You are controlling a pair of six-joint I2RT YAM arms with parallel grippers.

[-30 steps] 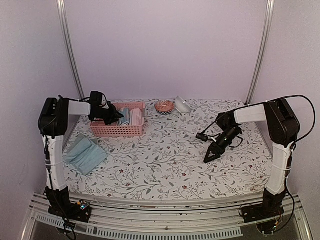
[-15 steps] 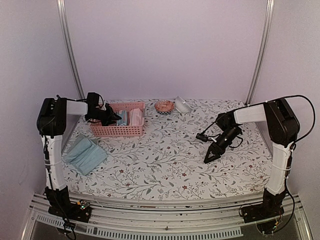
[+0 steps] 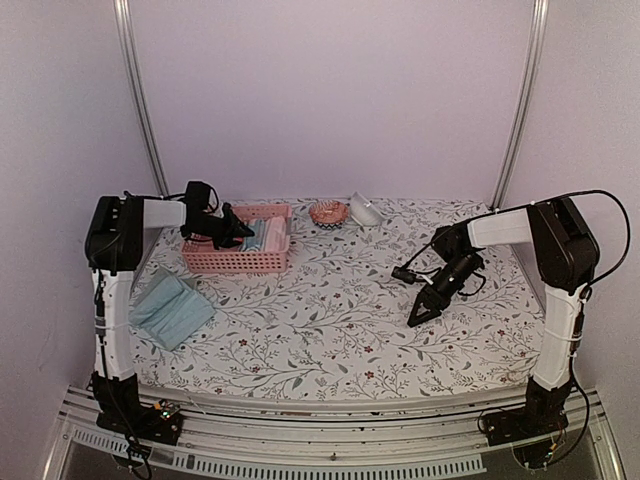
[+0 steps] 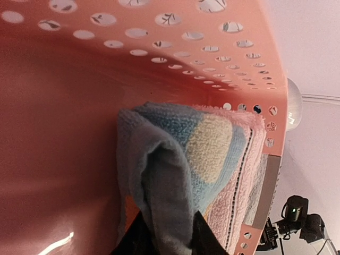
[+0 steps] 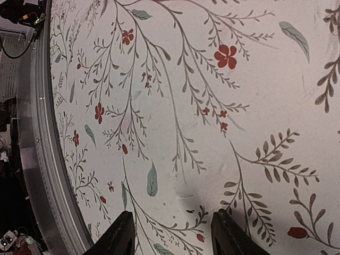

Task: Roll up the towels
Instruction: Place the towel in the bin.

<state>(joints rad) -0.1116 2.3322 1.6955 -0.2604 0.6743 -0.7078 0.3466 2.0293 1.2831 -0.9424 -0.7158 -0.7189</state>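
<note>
The pink perforated basket [image 3: 237, 262] stands at the back left and holds two towels on edge. One is light blue with motifs [image 3: 253, 236], the other plain pink [image 3: 276, 236]. My left gripper [image 3: 240, 230] reaches into the basket. In the left wrist view it [image 4: 167, 241] is partly open around a raised fold of the light blue towel [image 4: 212, 143], with the pink towel [image 4: 249, 175] beside it and the basket wall [image 4: 64, 106] behind. The pale teal towel [image 3: 170, 308] lies folded on the table at the left. My right gripper [image 3: 413, 320] points down at the bare cloth right of centre, open and empty [image 5: 172, 234].
A small orange bowl [image 3: 328, 212] and a white object [image 3: 365, 210] sit at the back centre. The table has a floral cover [image 3: 330, 320]. The metal rail of the table's front edge [image 5: 42, 159] shows in the right wrist view.
My left arm has shifted slightly to the right at the basket, its fingers opening around the towel fold. The right arm has not moved.
</note>
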